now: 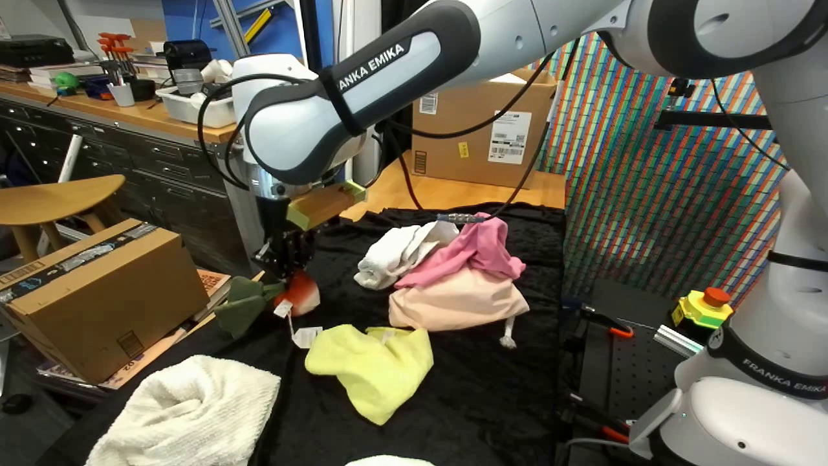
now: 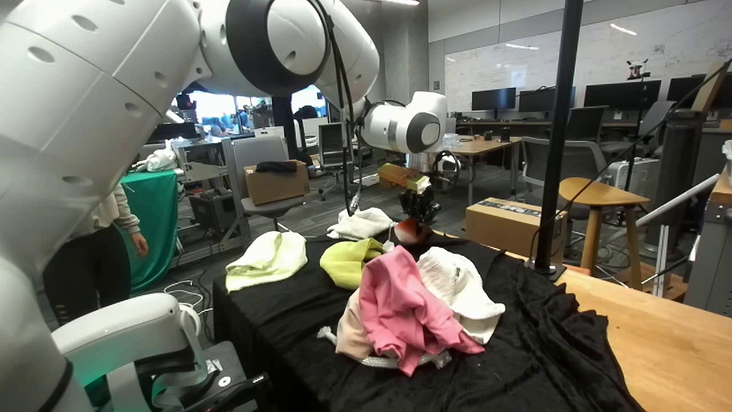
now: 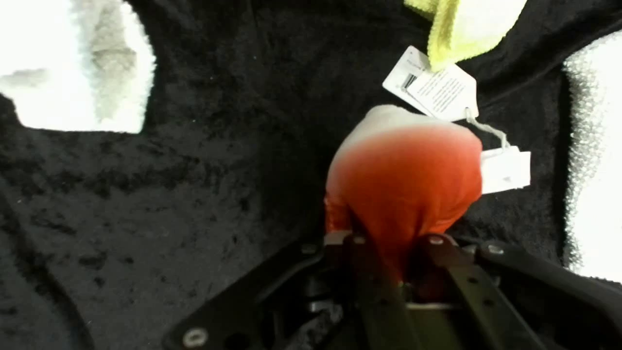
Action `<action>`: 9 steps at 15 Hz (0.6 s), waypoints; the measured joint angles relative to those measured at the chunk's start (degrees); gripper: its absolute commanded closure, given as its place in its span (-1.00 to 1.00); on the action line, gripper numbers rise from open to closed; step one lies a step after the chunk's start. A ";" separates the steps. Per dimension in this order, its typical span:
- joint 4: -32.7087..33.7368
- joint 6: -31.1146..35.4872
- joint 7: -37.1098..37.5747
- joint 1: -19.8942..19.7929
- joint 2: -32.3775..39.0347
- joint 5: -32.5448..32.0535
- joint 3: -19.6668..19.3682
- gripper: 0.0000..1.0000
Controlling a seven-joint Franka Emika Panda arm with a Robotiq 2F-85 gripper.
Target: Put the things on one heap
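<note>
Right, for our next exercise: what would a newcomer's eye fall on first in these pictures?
Probably the big white robot arm, arching over the black cover in both exterior views. Next, perhaps, the vivid red-and-white soft item pinched in the gripper, right of centre in the wrist view. The bright pink cloth likely stands out too, bunched with a peach cloth and a white cloth on that cover.

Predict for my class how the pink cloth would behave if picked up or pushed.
Lifted, the pink cloth would probably hang limp: it lies in loose folds. It may be light, as it looks thin. Pushed, it might drag the peach cloth that it touches.
</note>
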 measured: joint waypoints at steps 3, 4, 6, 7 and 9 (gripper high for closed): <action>-1.91 -0.16 -2.74 -1.25 -3.62 0.00 0.00 0.81; -2.99 -0.16 -3.64 -1.67 -5.03 0.00 0.00 0.80; -5.61 -0.16 -5.27 -2.54 -7.84 0.00 0.00 0.80; -7.28 -0.13 -6.29 -3.05 -9.33 0.00 0.00 0.81; -11.14 0.03 -8.27 -4.25 -12.39 0.00 -0.02 0.81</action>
